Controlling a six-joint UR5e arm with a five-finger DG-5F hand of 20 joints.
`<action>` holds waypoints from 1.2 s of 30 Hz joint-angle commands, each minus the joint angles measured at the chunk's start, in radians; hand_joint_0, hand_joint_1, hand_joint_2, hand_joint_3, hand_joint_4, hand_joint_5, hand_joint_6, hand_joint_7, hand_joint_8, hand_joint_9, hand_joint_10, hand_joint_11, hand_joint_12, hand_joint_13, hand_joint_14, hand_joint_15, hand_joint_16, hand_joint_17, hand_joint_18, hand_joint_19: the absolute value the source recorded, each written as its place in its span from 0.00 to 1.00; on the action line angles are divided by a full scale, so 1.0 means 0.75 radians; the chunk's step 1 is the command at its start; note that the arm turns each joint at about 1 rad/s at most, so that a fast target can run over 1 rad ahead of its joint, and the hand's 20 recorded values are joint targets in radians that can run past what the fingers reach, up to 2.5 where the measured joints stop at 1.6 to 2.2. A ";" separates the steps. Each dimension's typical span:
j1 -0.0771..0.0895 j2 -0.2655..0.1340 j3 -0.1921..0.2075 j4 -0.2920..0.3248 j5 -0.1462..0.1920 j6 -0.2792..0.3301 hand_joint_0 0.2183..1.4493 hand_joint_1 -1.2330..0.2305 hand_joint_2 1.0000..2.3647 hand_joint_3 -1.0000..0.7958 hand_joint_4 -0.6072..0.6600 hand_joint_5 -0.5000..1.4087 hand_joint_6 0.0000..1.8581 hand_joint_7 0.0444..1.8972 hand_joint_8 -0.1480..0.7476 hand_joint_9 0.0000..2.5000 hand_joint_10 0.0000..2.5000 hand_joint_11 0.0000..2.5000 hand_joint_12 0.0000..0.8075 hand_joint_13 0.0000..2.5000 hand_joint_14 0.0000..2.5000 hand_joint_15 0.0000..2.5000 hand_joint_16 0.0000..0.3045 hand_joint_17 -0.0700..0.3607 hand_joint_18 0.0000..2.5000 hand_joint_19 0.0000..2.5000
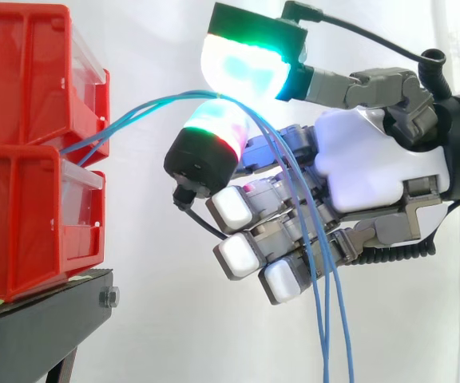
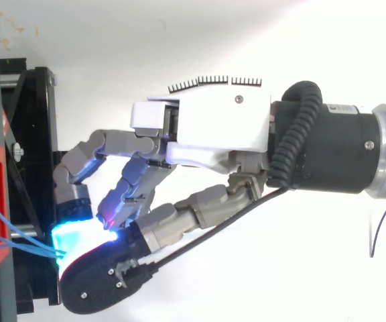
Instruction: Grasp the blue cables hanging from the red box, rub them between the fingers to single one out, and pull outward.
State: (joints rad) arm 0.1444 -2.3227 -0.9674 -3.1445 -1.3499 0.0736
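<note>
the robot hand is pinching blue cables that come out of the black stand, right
Not quite: the blue cables come out of the stacked red bins, not the black stand, as the side view shows. The robot hand is pinching them.

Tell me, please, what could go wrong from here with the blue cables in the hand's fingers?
1. Several blue cables run together between the two pinching fingers, so a pull may well bring out all, not one.
2. Their loose ends hang across the hand and its curled fingers, where they might snag.
3. The cables lead into the red bins; a hard pull could shift a bin on the black stand.
</note>
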 commanded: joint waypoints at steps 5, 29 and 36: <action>0.002 0.000 -0.001 -0.002 0.000 0.000 0.31 0.29 0.01 0.49 0.53 0.19 0.49 0.56 0.55 0.39 0.01 0.19 0.53 0.35 0.01 0.20 0.17 0.44 0.34 0.21; 0.002 0.000 -0.003 -0.017 0.000 0.000 0.43 0.23 0.01 0.37 0.44 0.16 0.50 0.52 0.50 0.33 0.00 0.19 0.49 0.32 0.01 0.19 0.16 0.41 0.31 0.20; 0.002 0.000 -0.003 -0.017 0.000 0.000 0.45 0.22 0.01 0.34 0.51 0.16 0.51 0.48 0.50 0.32 0.00 0.19 0.49 0.32 0.01 0.19 0.16 0.41 0.31 0.19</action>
State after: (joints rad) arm 0.1457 -2.3225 -0.9695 -3.1569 -1.3499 0.0736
